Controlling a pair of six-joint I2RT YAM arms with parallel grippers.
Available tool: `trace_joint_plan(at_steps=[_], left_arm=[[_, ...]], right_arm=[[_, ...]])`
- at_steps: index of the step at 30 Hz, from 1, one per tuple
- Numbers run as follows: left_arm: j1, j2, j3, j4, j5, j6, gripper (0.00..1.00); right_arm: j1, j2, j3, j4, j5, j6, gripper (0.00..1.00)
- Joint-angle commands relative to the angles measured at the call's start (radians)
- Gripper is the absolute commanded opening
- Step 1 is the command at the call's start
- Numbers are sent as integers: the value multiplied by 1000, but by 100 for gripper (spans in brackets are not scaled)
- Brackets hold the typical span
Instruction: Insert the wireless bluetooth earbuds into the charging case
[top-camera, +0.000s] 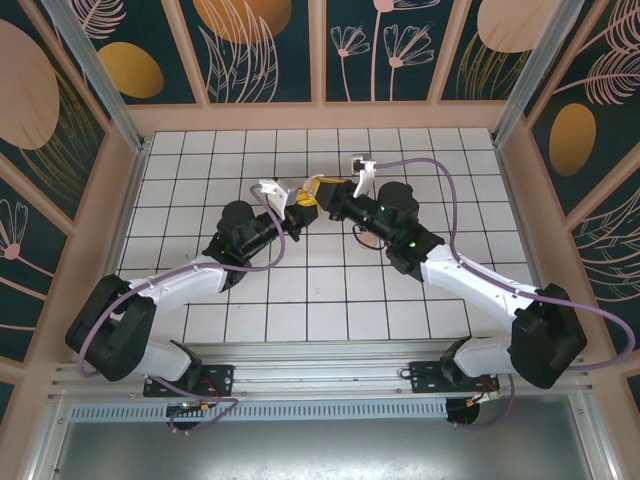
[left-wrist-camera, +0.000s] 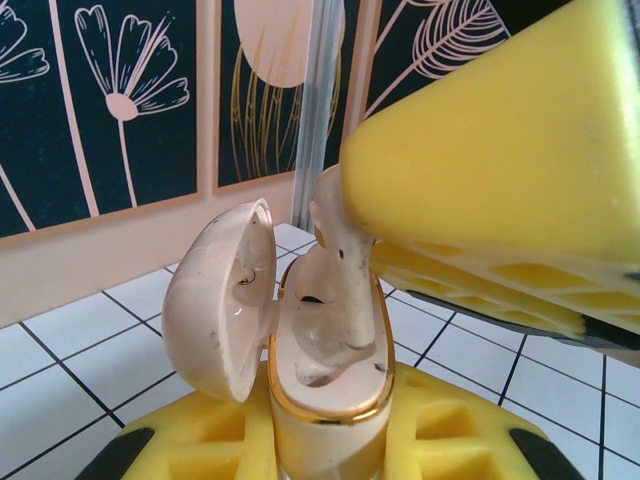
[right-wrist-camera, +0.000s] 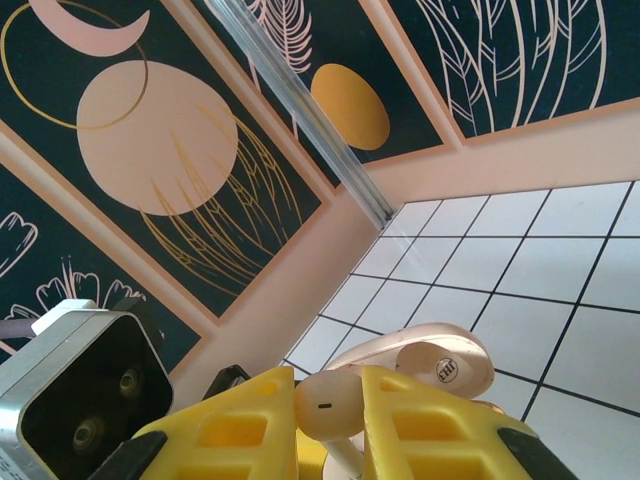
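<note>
Two grips: left jaws clasp the charging case (left-wrist-camera: 325, 437), right jaws an earbud (right-wrist-camera: 325, 403) above.

Light is bright and even, falling from overhead. From above, the white floor (top-camera: 470, 190) reads clean, with only faint, soft shade under the arms (top-camera: 180, 285). The corner posts (top-camera: 90, 70) splay outward toward the picture's edges. In the left wrist view a yellow finger (left-wrist-camera: 500, 130) at upper right is huge and blurred. The case (left-wrist-camera: 315, 430) is sharp, with small highlights glinting on its gold rim (left-wrist-camera: 378, 385) and glossy lid (left-wrist-camera: 215, 300). In the right wrist view the bud (right-wrist-camera: 325, 405) is slightly soft and the wall (right-wrist-camera: 150, 130) crisp, while the floor tiles at the right edge almost wash out.
</note>
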Motion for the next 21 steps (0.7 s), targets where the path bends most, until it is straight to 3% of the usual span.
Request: trace_joint_plan(at_steps=[1, 21], left_arm=[[-7, -32, 26, 48, 19, 23, 14], [-7, -38, 34, 50, 11, 24, 14]], right_arm=[[-2, 19, 20, 34, -17, 26, 19], [37, 55, 6, -15, -5, 27, 19]])
